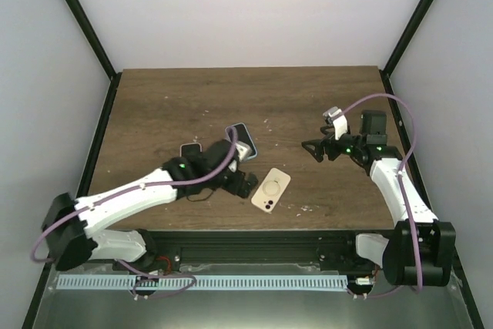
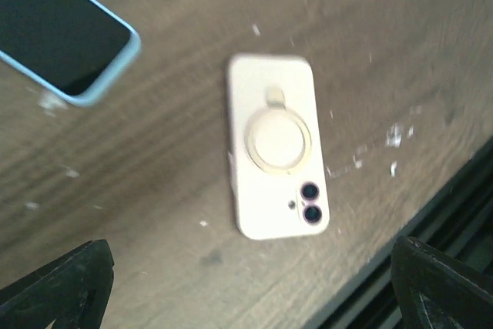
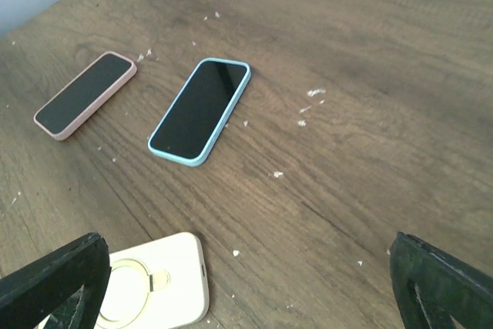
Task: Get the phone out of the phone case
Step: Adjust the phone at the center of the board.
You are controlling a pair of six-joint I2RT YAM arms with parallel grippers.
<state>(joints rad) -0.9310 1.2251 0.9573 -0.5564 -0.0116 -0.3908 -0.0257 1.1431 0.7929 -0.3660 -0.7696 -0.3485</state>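
Note the cream phone case (image 1: 270, 190), phone presumably inside, lying face down with ring stand and camera lenses up, close to the near edge of the table (image 1: 192, 98). Note the left claw (image 1: 245, 182) just left of it, spread wide and gripping nothing. Note the right claw (image 1: 312, 148) well off to the right, likewise wide open and empty.

Beware of nudging the case nearward. With so little table left on that side, probably enough of a sideways push from a descending finger to send it over the edge. Beware of pinching a thing lying flat: likely to skid along the smooth back rather than get under a rim. Avoid snagging the ring stand and dragging or flipping the whole piece. Avoid squeezing case and phone together with one claw alone, probably separating nothing. Better to pin with one and peel a corner with the other. Take care with the screen rubbing on the gritty wood. Do not confuse with the blue-cased phone (image 1: 243, 138) or the pink-cased phone (image 1: 190, 149), both lying screen up farther back on the left.
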